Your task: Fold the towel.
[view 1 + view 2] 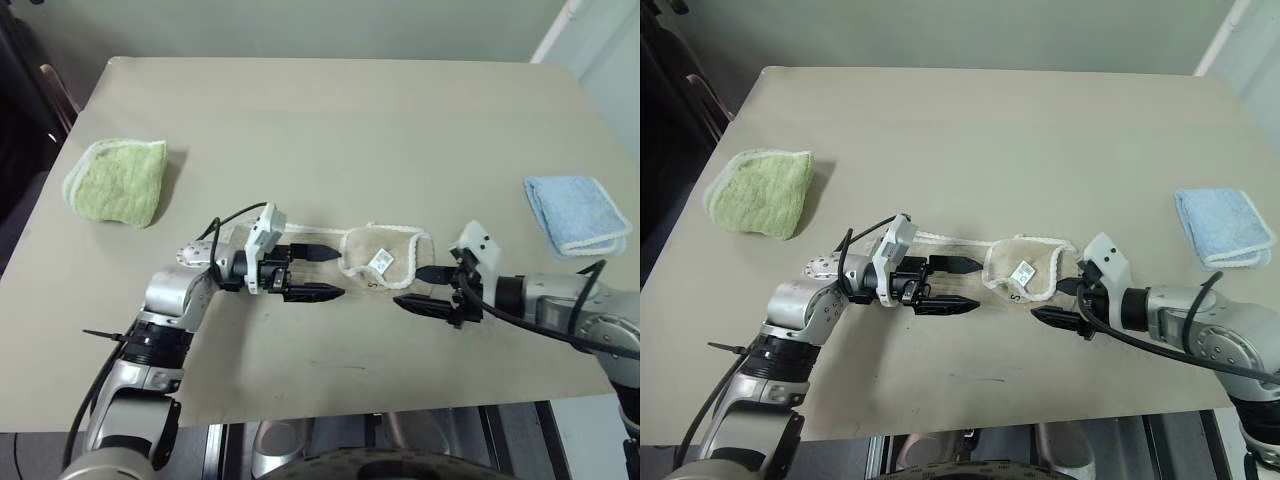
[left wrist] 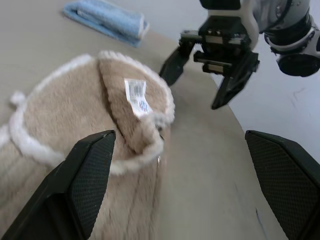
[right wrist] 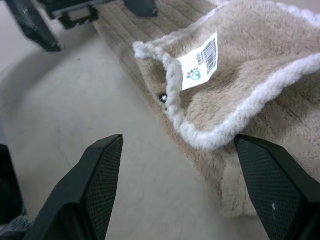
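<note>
The beige towel (image 1: 372, 250) with white corded edging lies as a narrow strip in the middle of the table. Its right end is turned over in a rounded flap bearing a small white tag (image 1: 381, 262). My left gripper (image 1: 337, 272) points right along the strip's near edge, open, with nothing between its fingers. My right gripper (image 1: 408, 288) is open too, just off the flap's near right corner, pointing left toward it and apart from it. In the left wrist view the towel (image 2: 75, 125) lies ahead, with the right gripper (image 2: 191, 92) beyond. The right wrist view shows the flap and tag (image 3: 200, 62) close ahead.
A folded green towel (image 1: 117, 180) lies at the table's left, a folded light blue towel (image 1: 577, 213) at its right. The table's near edge (image 1: 330, 408) runs just below the arms. Bare tabletop stretches behind the beige towel.
</note>
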`<act>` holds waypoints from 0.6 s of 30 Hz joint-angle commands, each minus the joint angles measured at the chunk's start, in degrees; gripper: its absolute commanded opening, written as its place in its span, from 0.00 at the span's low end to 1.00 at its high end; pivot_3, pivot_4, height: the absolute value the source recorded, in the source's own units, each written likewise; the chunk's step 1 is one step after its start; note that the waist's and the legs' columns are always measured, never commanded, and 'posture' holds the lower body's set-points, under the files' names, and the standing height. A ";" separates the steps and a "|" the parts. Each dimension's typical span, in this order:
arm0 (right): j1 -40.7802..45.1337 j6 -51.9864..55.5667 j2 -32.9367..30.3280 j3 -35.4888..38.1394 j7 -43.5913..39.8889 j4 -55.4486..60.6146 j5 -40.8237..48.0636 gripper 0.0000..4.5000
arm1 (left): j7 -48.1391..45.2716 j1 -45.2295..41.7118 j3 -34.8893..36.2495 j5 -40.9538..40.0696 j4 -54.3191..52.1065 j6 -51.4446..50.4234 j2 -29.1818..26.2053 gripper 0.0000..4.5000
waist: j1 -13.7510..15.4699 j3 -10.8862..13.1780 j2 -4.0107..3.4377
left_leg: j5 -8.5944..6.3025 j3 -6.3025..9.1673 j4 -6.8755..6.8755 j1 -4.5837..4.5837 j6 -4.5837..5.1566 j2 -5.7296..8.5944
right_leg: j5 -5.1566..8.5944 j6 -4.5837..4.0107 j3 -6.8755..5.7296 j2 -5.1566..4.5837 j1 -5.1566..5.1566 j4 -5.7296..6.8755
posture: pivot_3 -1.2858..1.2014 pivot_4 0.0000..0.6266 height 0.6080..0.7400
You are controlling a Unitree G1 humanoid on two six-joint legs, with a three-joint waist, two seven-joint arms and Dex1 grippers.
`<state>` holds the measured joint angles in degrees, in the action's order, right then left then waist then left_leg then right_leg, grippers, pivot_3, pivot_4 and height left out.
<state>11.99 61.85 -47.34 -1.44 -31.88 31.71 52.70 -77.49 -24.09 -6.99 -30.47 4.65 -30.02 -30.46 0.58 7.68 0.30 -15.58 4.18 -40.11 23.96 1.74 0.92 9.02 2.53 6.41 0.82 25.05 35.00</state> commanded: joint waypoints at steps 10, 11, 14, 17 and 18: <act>11.54 0.35 11.64 -0.63 2.18 -6.63 -1.41 0.84 | 0.11 2.26 -0.10 -0.58 -2.85 0.15 -0.34 1.00 | -0.25 0.00 0.00 | 0.09 0.03 0.03 0.00 -0.08 -0.01 | -0.08 -0.11 0.00 0.03 0.07 0.02 | 0.52 0.24 1.00; 11.98 0.64 12.35 -0.33 2.30 -6.93 -1.15 0.84 | 0.14 2.45 -0.10 -0.62 -3.00 0.13 -0.34 1.00 | -0.22 0.00 -0.01 | 0.09 0.04 0.03 0.00 -0.08 -0.01 | -0.08 -0.12 -0.02 0.03 0.07 0.02 | 0.52 0.24 1.00; 14.26 0.97 16.01 0.76 4.11 -9.48 -1.11 0.84 | 0.26 3.24 -0.06 -0.85 -3.76 -0.11 -0.46 1.00 | -0.24 0.01 -0.02 | 0.11 0.05 0.04 0.01 -0.12 -0.01 | -0.07 -0.14 -0.04 0.03 0.09 0.01 | 0.52 0.24 1.00; 15.73 -0.27 18.97 0.26 5.94 -12.63 -3.94 0.84 | 0.52 3.62 0.02 -1.12 -4.58 -0.61 -0.60 1.00 | -0.25 0.01 -0.02 | 0.11 0.05 0.05 0.03 -0.12 -0.01 | -0.08 -0.15 -0.03 0.02 0.13 0.01 | 0.52 0.24 1.00; 15.98 -0.68 19.87 0.38 6.49 -13.31 -4.56 0.84 | 0.66 3.68 0.04 -1.23 -4.89 -0.83 -0.62 1.00 | -0.23 0.01 -0.02 | 0.11 0.05 0.05 0.03 -0.12 -0.01 | -0.08 -0.16 -0.03 0.02 0.13 0.02 | 0.52 0.24 1.00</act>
<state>27.25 62.57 -28.08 -2.60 -26.57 18.48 48.99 -76.97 -20.76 -7.42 -30.78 2.09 -30.52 -30.73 0.35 7.69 0.28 -15.47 4.24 -40.05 23.99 1.62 0.91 8.94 2.37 6.36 0.84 25.19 35.03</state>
